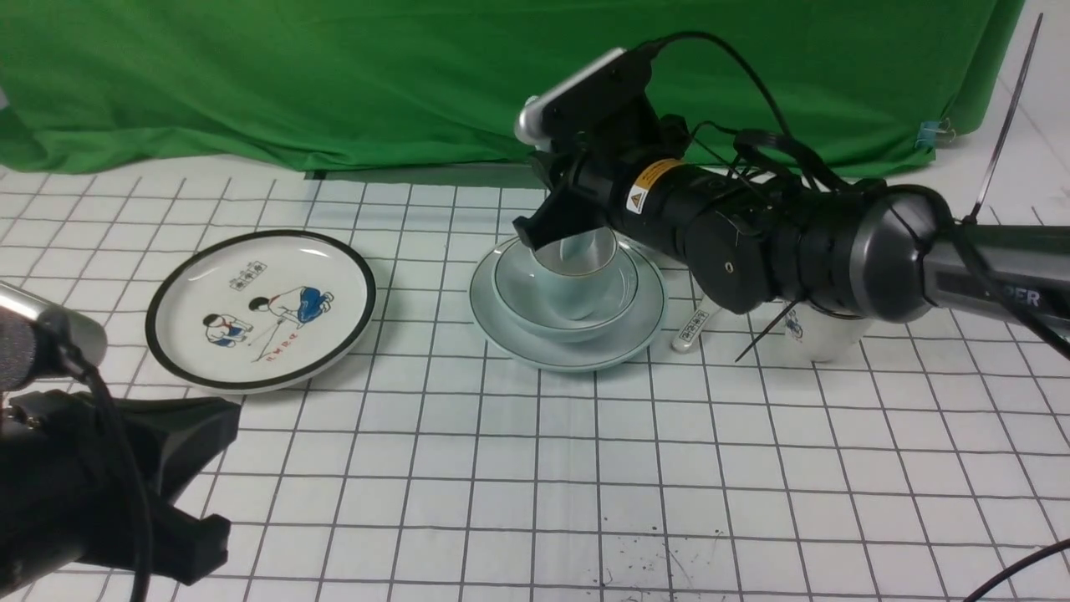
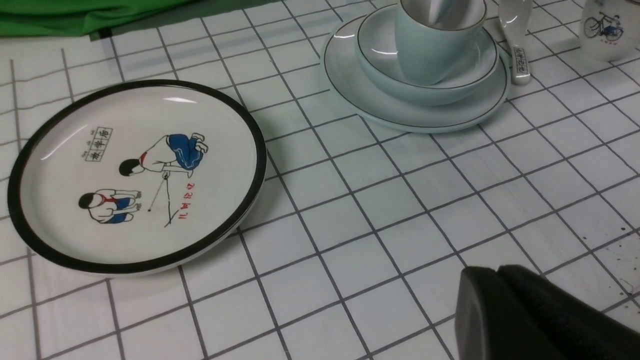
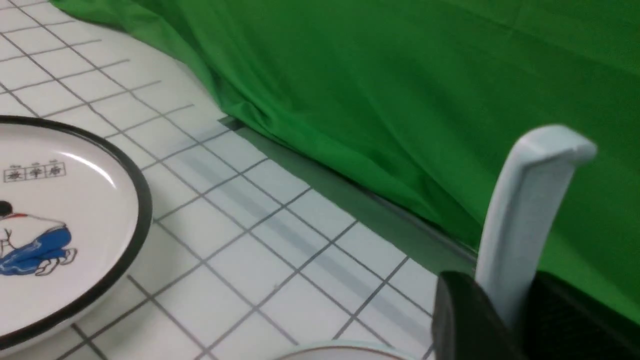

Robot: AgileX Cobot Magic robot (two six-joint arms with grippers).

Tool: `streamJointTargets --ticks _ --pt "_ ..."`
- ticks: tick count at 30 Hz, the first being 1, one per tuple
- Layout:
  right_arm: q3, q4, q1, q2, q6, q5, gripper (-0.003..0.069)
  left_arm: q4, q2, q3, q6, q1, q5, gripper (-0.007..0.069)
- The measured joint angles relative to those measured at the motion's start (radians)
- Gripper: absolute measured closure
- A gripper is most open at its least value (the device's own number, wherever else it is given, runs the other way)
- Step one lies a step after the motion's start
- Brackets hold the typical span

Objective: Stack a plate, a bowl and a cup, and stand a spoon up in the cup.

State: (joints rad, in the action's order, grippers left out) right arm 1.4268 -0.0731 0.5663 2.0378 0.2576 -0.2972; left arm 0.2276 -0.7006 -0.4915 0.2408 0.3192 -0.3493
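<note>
The pale blue-green plate [image 1: 577,358] sits at the table's centre with the bowl [image 1: 525,303] in it and the cup [image 1: 585,293] in the bowl; the stack also shows in the left wrist view, plate [image 2: 380,107], bowl [image 2: 450,87], cup [image 2: 425,50]. My right gripper [image 1: 568,227] is right over the cup, shut on the plain white spoon [image 3: 530,210]. The spoon's handle sticks up past the fingers and its lower end reaches into the cup [image 1: 578,247]. My left gripper [image 1: 230,418] is shut and empty [image 2: 497,270], high over the table at the near left.
A black-rimmed plate with cartoon children [image 1: 259,309] lies left of the stack. A printed spoon [image 1: 694,328] lies just right of the stack, and a white cup with a picture [image 1: 823,334] stands behind my right arm. Green cloth [image 1: 334,75] covers the back.
</note>
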Motion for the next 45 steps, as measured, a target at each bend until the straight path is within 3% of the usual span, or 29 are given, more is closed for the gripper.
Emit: streamJointTargets --ticks 10,16,17,20,21,23,26,31,36,45 --pt "0.000 0.000 0.000 0.020 -0.020 0.109 0.0414 0.000 0.000 0.000 0.002 0.000 -0.003 0.0655" --pt "0.000 0.000 0.000 -0.097 0.001 0.279 0.0367 -0.038 0.000 0.000 0.003 0.000 -0.003 0.0655" --pt "0.000 0.000 0.000 -0.170 0.015 0.368 0.0375 -0.046 0.000 0.000 0.003 0.000 -0.003 0.0655" --pt "0.000 0.026 0.000 -0.385 0.063 0.563 0.0488 -0.052 0.000 0.000 0.003 0.000 -0.003 0.0654" --pt "0.000 0.029 0.000 -0.399 0.063 0.563 0.0499 -0.052 0.000 0.000 0.003 0.000 -0.003 0.0654" --pt "0.000 0.056 0.000 -0.549 0.075 0.700 0.0610 -0.053 0.000 0.000 0.003 0.000 -0.003 0.0653" --pt "-0.031 0.068 0.000 -0.710 0.059 0.794 0.0641 -0.053 0.000 0.000 0.003 0.000 -0.003 0.0653" --pt "-0.267 0.038 0.000 -0.962 -0.003 0.824 0.0645 -0.053 0.000 0.000 0.003 0.000 -0.003 0.0653" --pt "-0.661 0.026 0.000 -1.206 -0.045 0.744 0.0645 -0.053 0.000 0.000 0.003 0.000 -0.002 0.0653" --pt "-1.033 0.049 0.000 -1.416 -0.130 0.707 0.0638 -0.060 0.000 0.000 0.015 0.000 -0.002 0.0653"
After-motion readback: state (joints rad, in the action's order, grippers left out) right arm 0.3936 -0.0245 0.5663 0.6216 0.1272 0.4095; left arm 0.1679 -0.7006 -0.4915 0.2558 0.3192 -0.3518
